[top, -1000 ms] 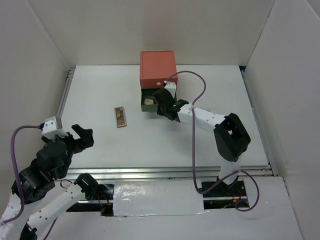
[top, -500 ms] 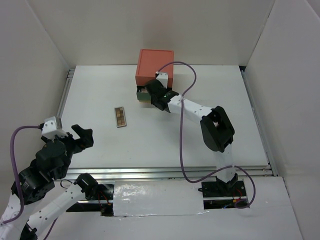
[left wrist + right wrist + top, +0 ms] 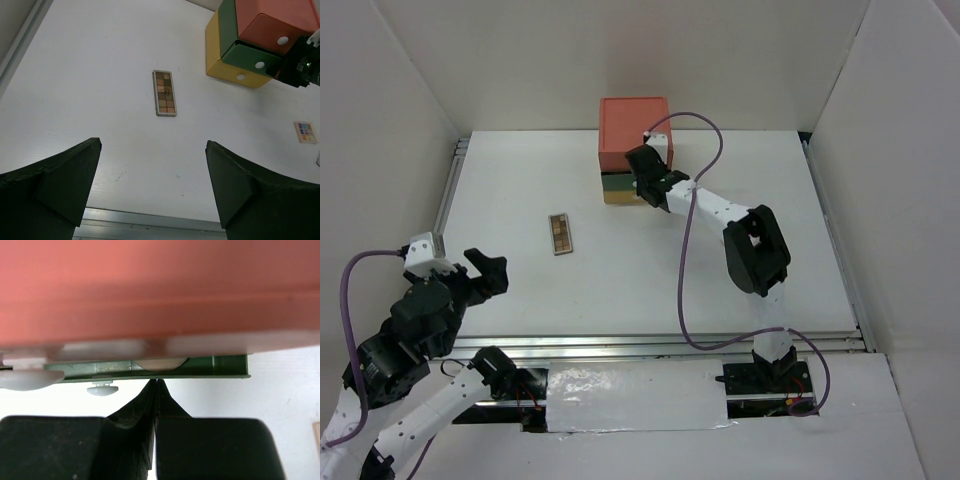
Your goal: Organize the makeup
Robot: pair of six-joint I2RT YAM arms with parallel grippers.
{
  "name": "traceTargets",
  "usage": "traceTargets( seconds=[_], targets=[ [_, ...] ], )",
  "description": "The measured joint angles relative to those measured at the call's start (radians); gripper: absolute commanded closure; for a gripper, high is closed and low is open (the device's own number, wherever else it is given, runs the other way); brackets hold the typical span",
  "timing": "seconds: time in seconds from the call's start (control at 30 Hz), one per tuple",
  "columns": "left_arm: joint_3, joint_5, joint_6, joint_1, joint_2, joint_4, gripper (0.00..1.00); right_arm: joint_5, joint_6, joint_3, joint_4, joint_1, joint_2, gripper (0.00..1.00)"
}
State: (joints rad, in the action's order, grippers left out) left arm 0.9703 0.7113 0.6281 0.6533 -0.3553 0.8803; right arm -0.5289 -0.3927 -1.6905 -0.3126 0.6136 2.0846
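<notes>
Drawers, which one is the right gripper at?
The green middle drawer: the shut right gripper meets its front, under the red drawer, above the yellow drawer.

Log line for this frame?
right hand: shut, at front of green plastic drawer, drawer nearly closed | left hand: open, empty, hovering | brown rectangular eyeshadow palette: on white table, untouched

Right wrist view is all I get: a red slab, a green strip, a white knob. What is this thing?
Observer: A drawer box, red on green on yellow. The yellow drawer at the bottom is outside your view.
Operator: Any makeup lying outside it?
Observer: A brown palette lies flat on the table, left of the box.
Operator: And the left arm?
Observer: The left fingers are wide open and hold nothing.
</notes>
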Motion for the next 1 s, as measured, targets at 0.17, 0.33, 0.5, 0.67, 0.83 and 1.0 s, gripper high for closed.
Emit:
traceTargets(
  seconds=[0.17,0.33,0.5,0.67,0.83,1.0],
  targets=[
    [0.000,-0.004,-0.001,0.000,-0.010,-0.007,0.01,0.033,0.046,0.000,0.035,-0.006,0.003,0.99],
    [-0.004,-0.011,-0.001,0.000,-0.029,-0.013,0.01,0.062,0.072,0.021,0.106,-0.006,0.001,0.97],
    [-0.005,-0.015,-0.004,0.000,-0.036,-0.014,0.01,0.074,0.093,0.070,0.162,-0.006,-0.001,0.96],
    [-0.005,-0.018,-0.005,0.000,-0.039,-0.014,0.01,0.073,0.113,0.070,0.182,-0.006,-0.001,0.96],
    [-0.007,-0.018,-0.005,0.000,-0.041,-0.015,0.01,0.073,0.140,0.084,0.213,-0.006,-0.003,0.96],
    [-0.009,-0.019,-0.006,0.000,-0.041,-0.017,0.01,0.075,0.164,0.156,0.270,-0.006,-0.025,0.97]
  ],
)
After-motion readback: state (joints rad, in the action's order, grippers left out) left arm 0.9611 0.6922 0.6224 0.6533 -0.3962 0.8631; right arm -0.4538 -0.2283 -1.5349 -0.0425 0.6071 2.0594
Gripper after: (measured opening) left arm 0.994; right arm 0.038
